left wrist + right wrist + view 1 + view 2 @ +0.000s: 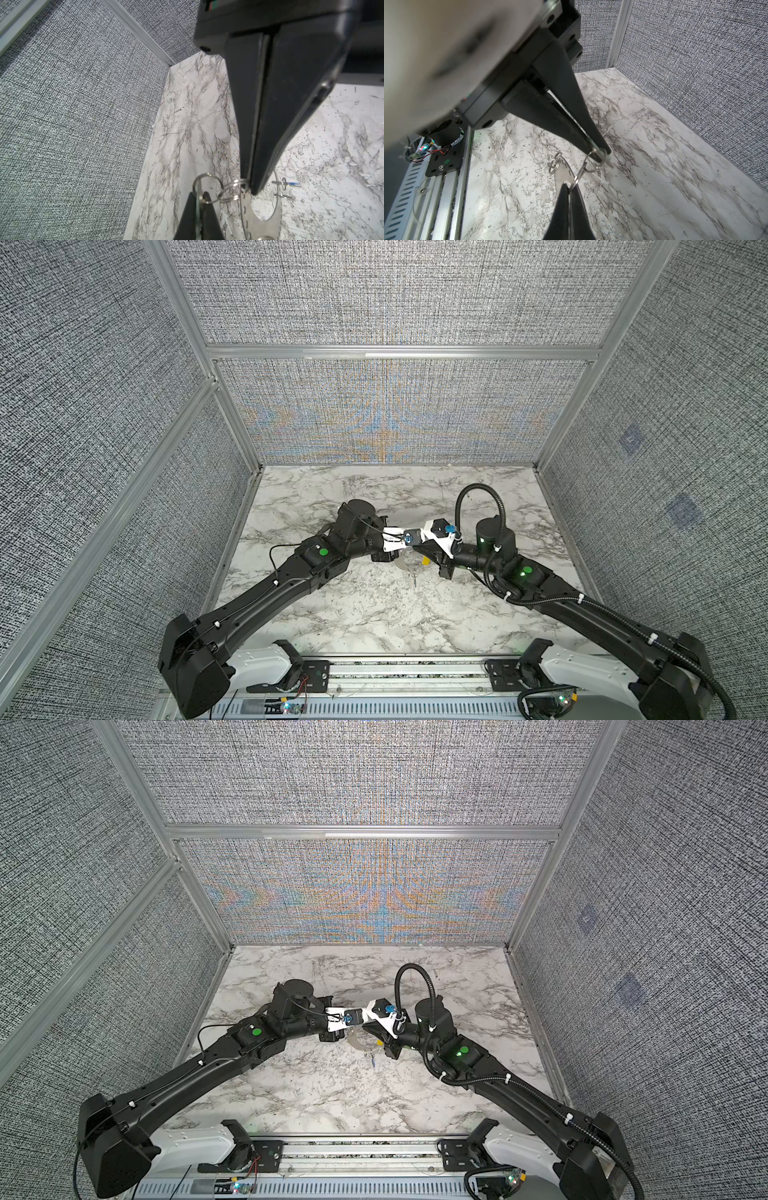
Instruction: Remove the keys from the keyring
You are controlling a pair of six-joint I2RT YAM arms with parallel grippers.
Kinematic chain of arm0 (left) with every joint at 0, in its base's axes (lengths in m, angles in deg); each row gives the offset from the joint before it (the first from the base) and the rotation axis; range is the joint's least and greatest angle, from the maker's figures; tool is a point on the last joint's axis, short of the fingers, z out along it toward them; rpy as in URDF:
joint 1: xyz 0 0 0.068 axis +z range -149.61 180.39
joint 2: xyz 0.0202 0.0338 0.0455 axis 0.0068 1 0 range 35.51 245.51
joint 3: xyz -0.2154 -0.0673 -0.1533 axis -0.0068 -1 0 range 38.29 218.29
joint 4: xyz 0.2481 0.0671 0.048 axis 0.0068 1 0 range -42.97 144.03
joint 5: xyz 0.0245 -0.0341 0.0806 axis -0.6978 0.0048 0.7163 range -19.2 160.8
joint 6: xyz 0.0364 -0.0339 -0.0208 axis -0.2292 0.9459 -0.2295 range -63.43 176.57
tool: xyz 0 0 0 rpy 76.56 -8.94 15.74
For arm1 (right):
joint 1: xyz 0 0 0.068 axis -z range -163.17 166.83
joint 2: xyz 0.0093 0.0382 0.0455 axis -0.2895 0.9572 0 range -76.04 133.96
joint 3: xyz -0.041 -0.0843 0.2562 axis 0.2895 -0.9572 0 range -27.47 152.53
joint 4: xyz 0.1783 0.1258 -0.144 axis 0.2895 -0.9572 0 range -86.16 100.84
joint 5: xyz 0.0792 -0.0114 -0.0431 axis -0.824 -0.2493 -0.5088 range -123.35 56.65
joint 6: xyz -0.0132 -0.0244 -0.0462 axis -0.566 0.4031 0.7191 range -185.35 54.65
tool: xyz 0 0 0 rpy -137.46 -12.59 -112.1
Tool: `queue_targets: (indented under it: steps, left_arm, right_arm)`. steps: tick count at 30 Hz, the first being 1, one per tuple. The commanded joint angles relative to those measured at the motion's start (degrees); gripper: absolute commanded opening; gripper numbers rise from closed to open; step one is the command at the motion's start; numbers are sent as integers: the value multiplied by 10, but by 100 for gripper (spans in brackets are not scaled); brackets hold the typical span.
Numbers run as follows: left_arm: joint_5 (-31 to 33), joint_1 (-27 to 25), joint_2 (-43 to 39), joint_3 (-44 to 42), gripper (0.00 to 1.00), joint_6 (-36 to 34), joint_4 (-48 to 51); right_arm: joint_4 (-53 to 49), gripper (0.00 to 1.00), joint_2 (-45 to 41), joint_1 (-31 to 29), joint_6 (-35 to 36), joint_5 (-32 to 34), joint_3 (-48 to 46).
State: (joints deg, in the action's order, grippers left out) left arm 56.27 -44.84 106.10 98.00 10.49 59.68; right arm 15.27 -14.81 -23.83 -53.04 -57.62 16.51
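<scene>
Your left arm [266, 589] comes in low from the left, forearm sloping down toward the surface [374, 626] and wrist turned inward to the middle. One green light [323, 551] glows on it. Your left pincer [198, 195] is pressed together on a thin pale strip [198, 209]. What that strip belongs to cannot be told.

Two small split rings [225, 190] hang linked between the pincer tips. One loops around the strip at the left pincer. The other is pinched by your right pincer [568, 186], whose jaws are fully closed on it. The two tips sit close together, nearly nose to nose, both angled downward.

The keyring [249, 220] is just below and between the two pincers, on the side toward the robot's base. It shows as one flat silvery hoop with a row of small holes. Its yellow sleeve [424, 560] lies right beside the right pincer. Whether the hoop rests on the surface or hangs just above it cannot be told.

The keys [373, 1060] are on the hoop's rim farthest from the pincers, and one of them shows blue. In the top views they are too small to count surely.

Your right arm [582, 605] mirrors the left, with one green light of its own and a black ribbed hose [478, 493] arching over its wrist.
</scene>
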Motion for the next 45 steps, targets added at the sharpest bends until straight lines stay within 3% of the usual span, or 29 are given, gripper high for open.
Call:
queue_targets:
  steps: [1,9,25,37,45]
  left_arm:
    - [10,1,-6,3,0,5,-14]
    - [18,3,-11,-3,0,23,-10]
    - [23,6,-40,-57,0,28,-82]
    - [10,11,-34,-48,0,26,-62]
    - [-55,38,-29,-30,0,30,-47]
  right_arm:
    - [-3,0,-7,-1,3,14,-5]
    - [8,0,-16,0,-3,20,-12]
    - [58,0,-15,20,-68,-33,-13]
    - [49,0,-13,28,-66,-56,-6]
    - [30,0,-8,32,-48,-68,0]
